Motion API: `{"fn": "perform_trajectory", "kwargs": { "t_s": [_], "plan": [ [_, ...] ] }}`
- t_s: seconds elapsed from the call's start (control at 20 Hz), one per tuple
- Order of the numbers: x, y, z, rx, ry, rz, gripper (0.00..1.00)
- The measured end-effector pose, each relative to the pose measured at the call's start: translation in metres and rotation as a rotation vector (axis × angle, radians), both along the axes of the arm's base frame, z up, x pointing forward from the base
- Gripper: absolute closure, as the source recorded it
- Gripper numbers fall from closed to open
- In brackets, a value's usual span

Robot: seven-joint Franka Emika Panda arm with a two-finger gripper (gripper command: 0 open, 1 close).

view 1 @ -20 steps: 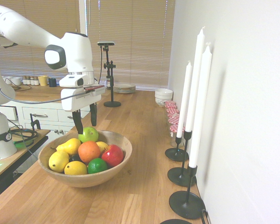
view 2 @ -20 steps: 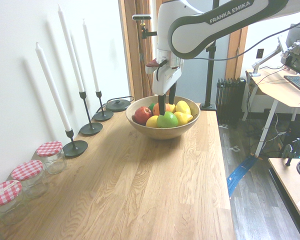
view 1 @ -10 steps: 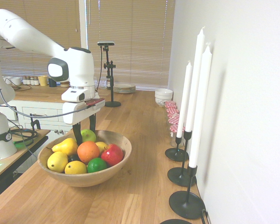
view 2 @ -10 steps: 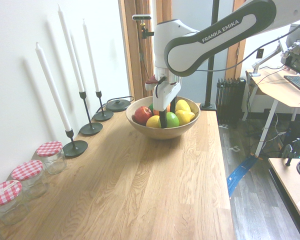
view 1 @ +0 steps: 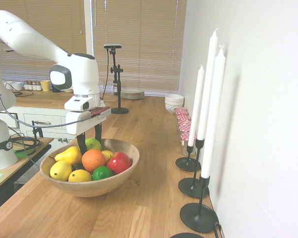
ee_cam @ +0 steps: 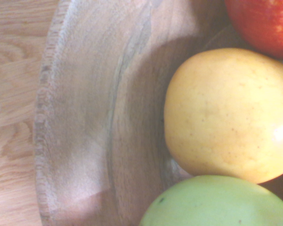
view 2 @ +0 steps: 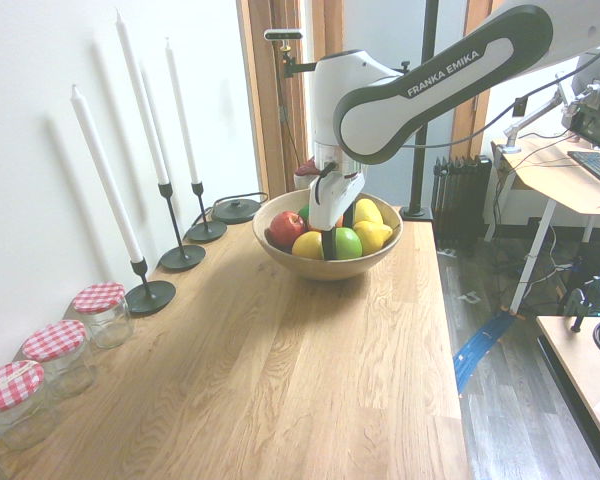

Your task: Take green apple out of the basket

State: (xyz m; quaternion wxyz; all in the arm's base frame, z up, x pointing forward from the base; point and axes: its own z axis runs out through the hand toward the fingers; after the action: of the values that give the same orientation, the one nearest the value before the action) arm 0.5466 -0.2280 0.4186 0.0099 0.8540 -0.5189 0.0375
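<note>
The gripper is pointing straight down into the basket, and its two dark fingers are standing spread apart, one on each side of the green apple, which is sitting between them; whether the fingers are touching its skin I cannot tell. The green apple is lying inside the basket, at the side near the arm, close to the rim. Around it other fruits are filling the bowl: a yellow pear, an orange, a red apple, a small dark green lime and two lemons at the front. In the wrist view the green apple is showing at the lower edge, just beside a yellow fruit, with the wooden inner wall of the basket curving next to them. The basket is standing on a wooden counter, and tall white candles in black holders are standing along the wall, well apart from the bowl
</note>
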Motion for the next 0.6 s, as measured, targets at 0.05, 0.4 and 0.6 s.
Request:
{"fn": "perform_trajectory", "kwargs": {
  "t_s": [0.05,0.4,0.6],
  "plan": [
    [-0.001,0.0,0.0,0.0,0.001,-0.001,1.0],
    [-0.006,0.003,0.018,-0.002,-0.028,0.002,1.0],
    [-0.007,0.025,0.06,-0.007,-0.082,0.037,1.0]
  ]
}}
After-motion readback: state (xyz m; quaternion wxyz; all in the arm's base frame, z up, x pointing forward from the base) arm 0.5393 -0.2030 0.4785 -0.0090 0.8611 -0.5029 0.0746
